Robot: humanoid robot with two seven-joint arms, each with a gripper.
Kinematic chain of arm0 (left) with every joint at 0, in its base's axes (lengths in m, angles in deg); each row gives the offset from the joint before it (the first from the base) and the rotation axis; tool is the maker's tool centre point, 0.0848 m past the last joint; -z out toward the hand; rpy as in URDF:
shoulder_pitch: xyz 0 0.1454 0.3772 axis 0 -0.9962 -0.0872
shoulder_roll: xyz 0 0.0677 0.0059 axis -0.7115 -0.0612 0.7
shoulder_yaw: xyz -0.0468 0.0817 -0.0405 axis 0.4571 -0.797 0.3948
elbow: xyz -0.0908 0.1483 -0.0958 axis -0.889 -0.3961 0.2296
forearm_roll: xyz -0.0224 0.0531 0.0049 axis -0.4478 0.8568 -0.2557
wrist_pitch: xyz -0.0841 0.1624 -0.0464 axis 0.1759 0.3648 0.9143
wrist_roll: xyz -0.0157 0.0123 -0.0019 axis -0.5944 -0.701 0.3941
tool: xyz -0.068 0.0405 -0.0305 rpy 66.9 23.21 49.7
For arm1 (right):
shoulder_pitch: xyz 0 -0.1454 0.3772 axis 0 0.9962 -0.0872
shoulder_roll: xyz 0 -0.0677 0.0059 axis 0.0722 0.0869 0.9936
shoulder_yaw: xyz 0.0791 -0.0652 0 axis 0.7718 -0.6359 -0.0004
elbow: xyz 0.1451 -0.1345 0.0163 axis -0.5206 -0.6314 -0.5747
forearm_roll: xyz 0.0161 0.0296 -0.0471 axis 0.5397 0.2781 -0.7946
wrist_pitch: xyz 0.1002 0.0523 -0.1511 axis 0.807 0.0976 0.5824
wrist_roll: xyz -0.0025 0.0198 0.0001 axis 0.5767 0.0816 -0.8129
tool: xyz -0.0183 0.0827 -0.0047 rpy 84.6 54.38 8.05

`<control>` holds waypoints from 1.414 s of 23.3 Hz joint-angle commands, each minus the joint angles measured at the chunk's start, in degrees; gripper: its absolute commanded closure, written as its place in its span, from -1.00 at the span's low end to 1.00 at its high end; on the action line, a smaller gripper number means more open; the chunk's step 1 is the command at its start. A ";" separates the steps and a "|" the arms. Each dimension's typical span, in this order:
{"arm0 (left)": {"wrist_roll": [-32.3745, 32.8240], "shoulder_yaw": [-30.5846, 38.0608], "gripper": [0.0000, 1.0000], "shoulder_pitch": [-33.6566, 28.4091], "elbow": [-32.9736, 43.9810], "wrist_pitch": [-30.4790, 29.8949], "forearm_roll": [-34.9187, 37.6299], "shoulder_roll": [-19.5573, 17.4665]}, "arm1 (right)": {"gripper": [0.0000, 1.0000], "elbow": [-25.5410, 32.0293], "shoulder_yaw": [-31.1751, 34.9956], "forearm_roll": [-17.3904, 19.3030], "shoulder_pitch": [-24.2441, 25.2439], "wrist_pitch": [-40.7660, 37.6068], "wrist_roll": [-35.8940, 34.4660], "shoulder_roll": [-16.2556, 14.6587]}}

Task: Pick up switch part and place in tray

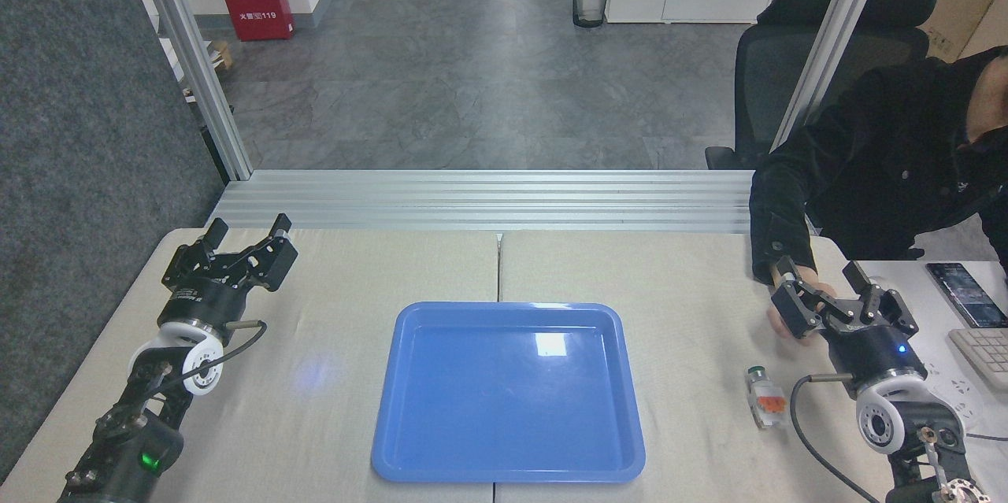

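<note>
Head view is showing you the switch (766,397) lying at the tray's (417,440) three o'clock, with the right gripper (822,290) hovering spread and empty beside it, nearest for the pickup, while the left gripper (247,231) is idling spread.

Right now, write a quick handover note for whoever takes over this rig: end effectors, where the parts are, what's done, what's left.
Left end effector: open, empty, over the table's far left.
Right end effector: open, empty, at the far right; a person's hand is just behind it.
Switch part: lying on the table right of the tray, near the right arm.
Tray: centre of the table, empty.
Done: nothing yet.
Left: grasp the switch part, probably with the right arm, and place it in the tray.
</note>
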 commanded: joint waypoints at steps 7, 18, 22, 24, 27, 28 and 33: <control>0.02 0.00 -1.00 0.02 0.00 0.04 0.00 0.00 | -1.00 0.00 -0.03 -0.01 0.13 0.02 -0.11 0.40; 0.02 0.00 -1.00 0.02 0.00 0.04 0.00 0.00 | -1.00 0.00 -0.12 -0.01 0.22 0.02 -0.20 0.58; 0.02 0.00 -1.00 0.02 0.00 0.04 0.00 0.00 | -1.00 -0.09 -0.12 0.00 0.22 0.02 -0.20 0.58; 0.02 0.00 -1.00 0.02 0.00 0.04 0.00 0.00 | -1.00 0.00 -0.12 0.00 0.22 0.02 -0.20 0.58; 0.02 0.00 -1.00 0.02 0.00 0.04 0.00 0.00 | -1.00 0.00 -0.12 0.08 0.22 0.02 -0.20 0.58; 0.02 0.00 -1.00 0.02 0.00 0.04 0.00 0.00 | -1.00 0.00 -0.12 0.00 0.22 0.02 -0.20 0.58; 0.02 0.00 -1.00 0.02 0.00 -0.05 0.00 0.00 | -1.00 0.00 -0.12 -0.01 0.30 0.02 -0.20 0.58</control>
